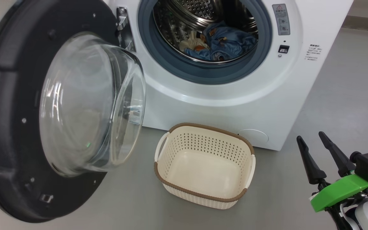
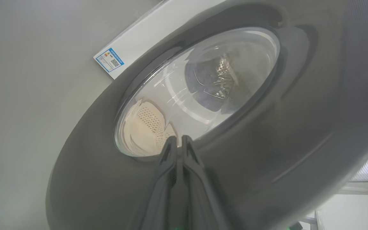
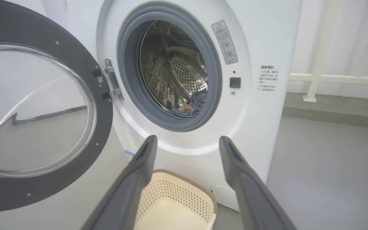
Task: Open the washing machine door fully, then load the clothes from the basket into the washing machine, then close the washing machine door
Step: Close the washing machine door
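Grey floor [image 1: 347,95]. Washing machine [image 1: 222,105]: white, drum exposed. Washing machine door [image 1: 8,127]: standing wide open at left. Basket [image 1: 209,127]: empty, before the machine. Clothes [image 1: 225,44]: inside drum. Left gripper [image 2: 179,139]: fingers pressed together, at door's outer face. Right gripper [image 1: 310,135]: spread, holding nothing. Step judged: door closing; next, push door round to latch.

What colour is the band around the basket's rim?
Brown; the rim band tops a cream-white basket. Head view shows it best.

glossy glass door [image 1: 88,105], perforated steel drum [image 1: 184,19], matt plastic basket [image 1: 203,191]
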